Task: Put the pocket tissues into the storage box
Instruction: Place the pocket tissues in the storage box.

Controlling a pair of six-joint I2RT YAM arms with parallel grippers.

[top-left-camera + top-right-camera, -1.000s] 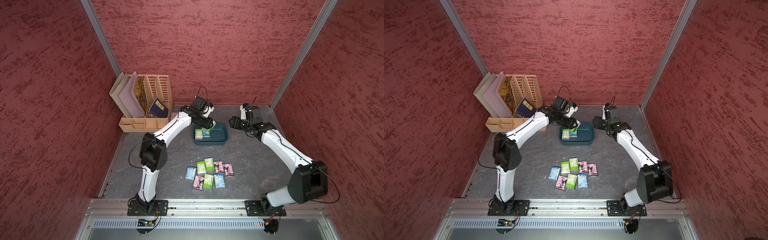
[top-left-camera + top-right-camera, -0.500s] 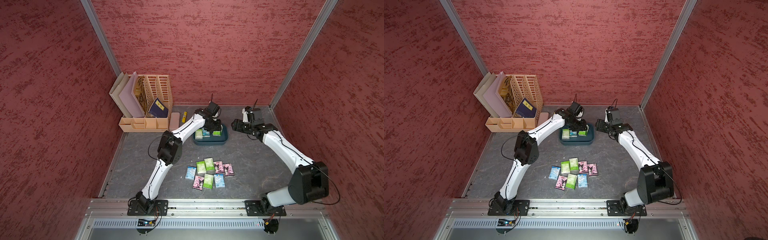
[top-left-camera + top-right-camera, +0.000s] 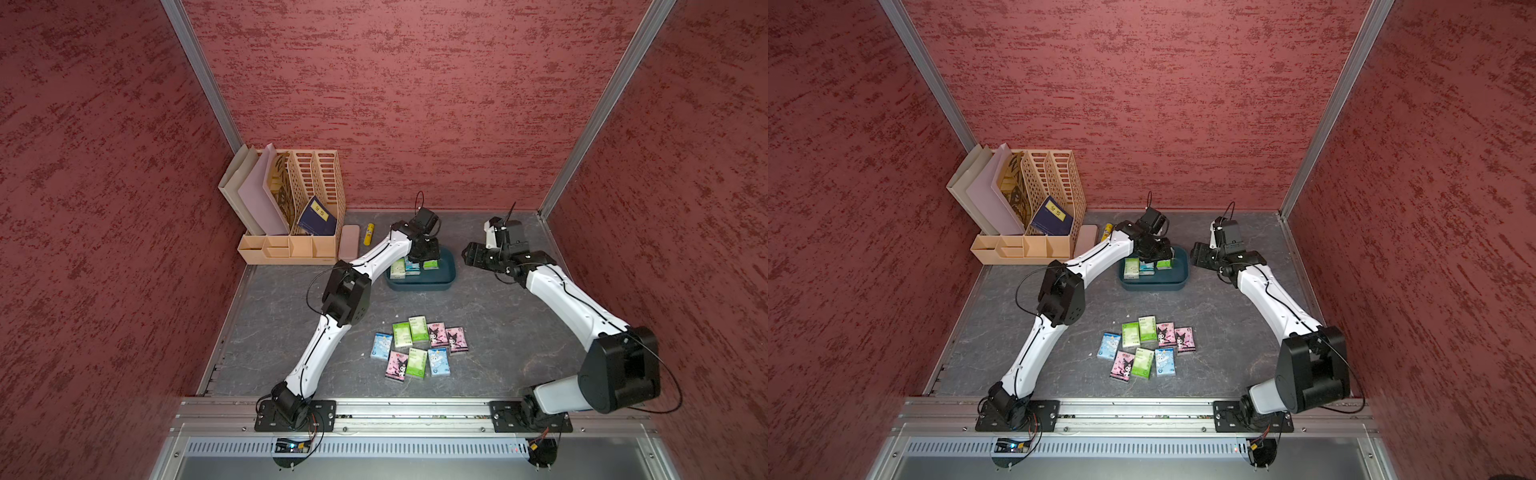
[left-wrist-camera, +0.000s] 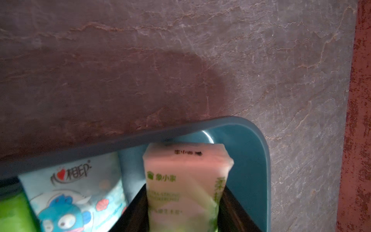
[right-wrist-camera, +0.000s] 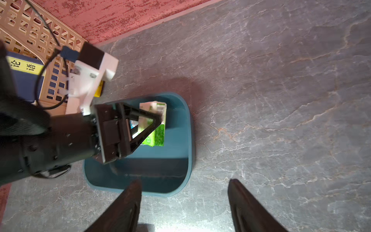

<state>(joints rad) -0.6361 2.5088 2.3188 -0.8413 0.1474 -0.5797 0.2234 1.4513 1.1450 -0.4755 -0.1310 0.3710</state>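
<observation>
Since a sec ago the L arm has been swinging its elbow in toward mid-worktop, and the L gripper (image 4: 184, 189) is now sitting over the storage box's (image 3: 419, 284) right end, not its left. It's pinching a green pack (image 5: 157, 136) roughly upright inside the box, which is sitting mid-worktop by the rear edge. A 2nd green pack (image 3: 397, 268) & a blue pack (image 4: 80, 190) are lying in the box to its left. Eight loose packs (image 3: 419, 347) are waiting nr the front edge. The R gripper (image 5: 184, 180) is hovering spread & empty just beside the box.

I'd be lowering till the pack's resting, then letting go w/o knocking its neighbours. Can't tell if its bottom's touching the box floor: the wrist view's cutting it off & the gripper's hiding it from above.
</observation>
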